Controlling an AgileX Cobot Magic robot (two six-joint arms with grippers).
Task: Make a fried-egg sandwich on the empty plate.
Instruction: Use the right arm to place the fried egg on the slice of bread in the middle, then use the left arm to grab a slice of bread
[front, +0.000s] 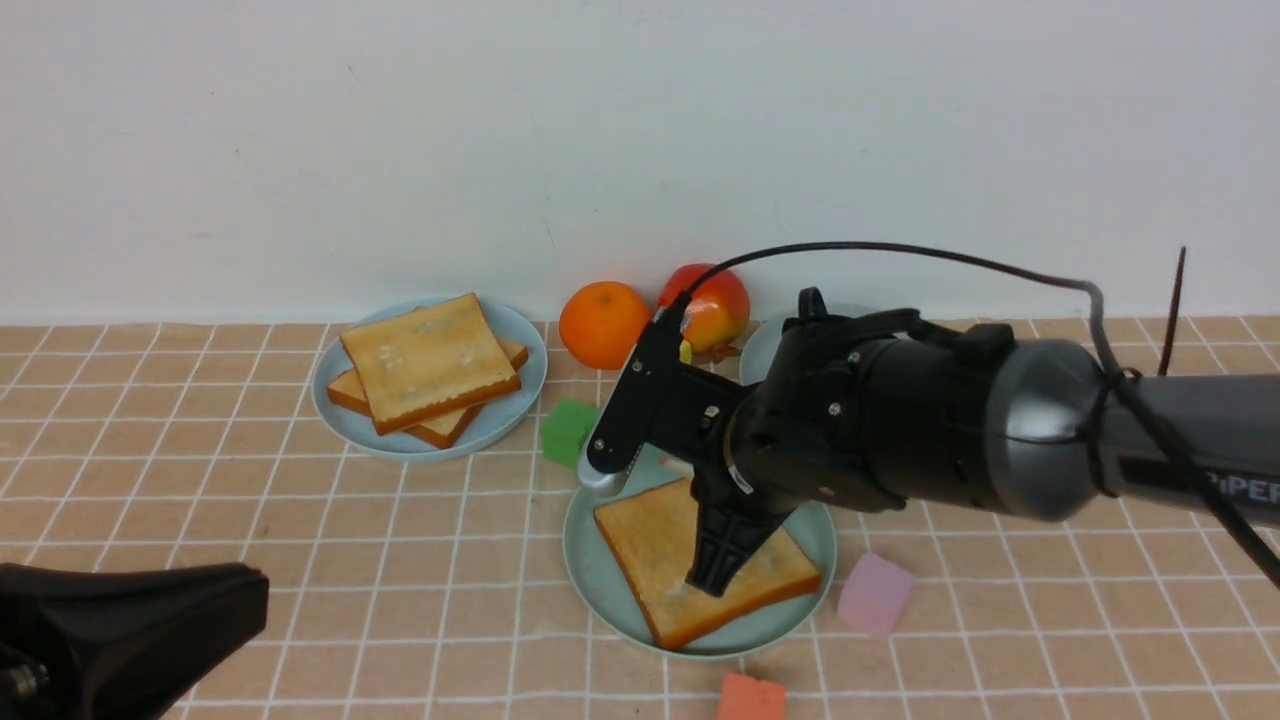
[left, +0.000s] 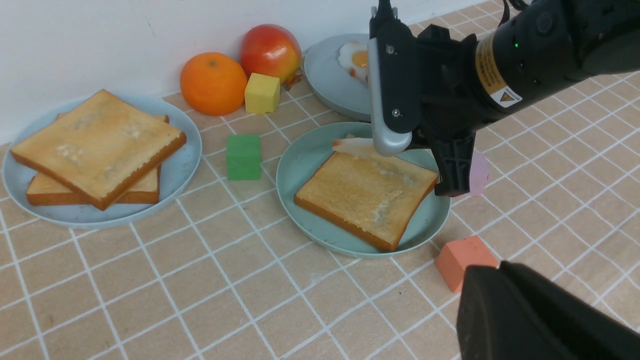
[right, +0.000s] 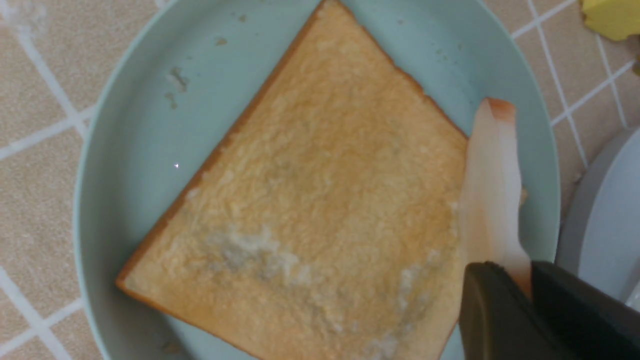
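Tan tiled counter (front: 300, 560) met a white wall (front: 400, 150); right gripper (front: 710, 582) pinched a fried egg (right: 492, 190) over the green plate (front: 587, 560) near the front edge, toast pair (front: 430, 360) sat toward the back-left corner, left gripper (front: 150, 620) empty.

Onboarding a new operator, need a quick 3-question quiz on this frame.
1. True or false: the mint-green plate holds two stacked toast slices.
2. Which block lies between the stacked toast pair and the mint-green plate? A green, B yellow, C pink.
3. What does the right tool grip?
Key: 1 false, one toast slice; 2 A, the green block; 3 a fried egg.
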